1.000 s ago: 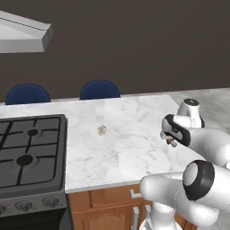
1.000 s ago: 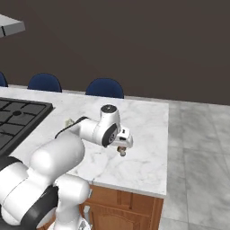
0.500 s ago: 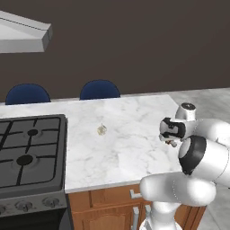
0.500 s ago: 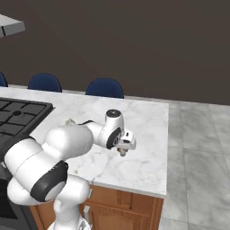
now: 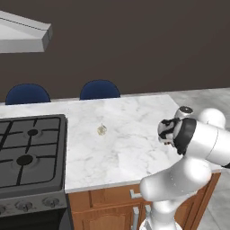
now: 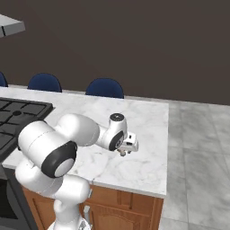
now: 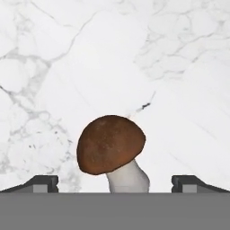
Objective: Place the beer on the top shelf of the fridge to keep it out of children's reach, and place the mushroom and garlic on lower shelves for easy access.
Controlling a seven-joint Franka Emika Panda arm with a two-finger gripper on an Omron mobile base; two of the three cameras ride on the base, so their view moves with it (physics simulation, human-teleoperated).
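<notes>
The mushroom [image 7: 110,144], brown cap on a pale stem, leans on the white marble counter [image 5: 126,148] between my two dark fingertips [image 7: 43,182], touching neither. My gripper [image 7: 115,183] is open around it, pointing down near the counter's right end [image 5: 165,133] [image 6: 124,149]. The garlic [image 5: 102,130], a tiny pale bulb, lies on the counter's middle, well left of the gripper. The beer and the fridge are out of view.
A black gas stove [image 5: 31,152] is set into the counter's left part, under a grey hood [image 5: 22,36]. Blue chair backs [image 5: 99,90] stand behind the counter. The counter ends just right of the gripper, above grey tiled floor [image 6: 197,157].
The arm's elbow has swung round and the hand has come slightly lower over the counter. The jaws have stayed open and the garlic has not moved.
</notes>
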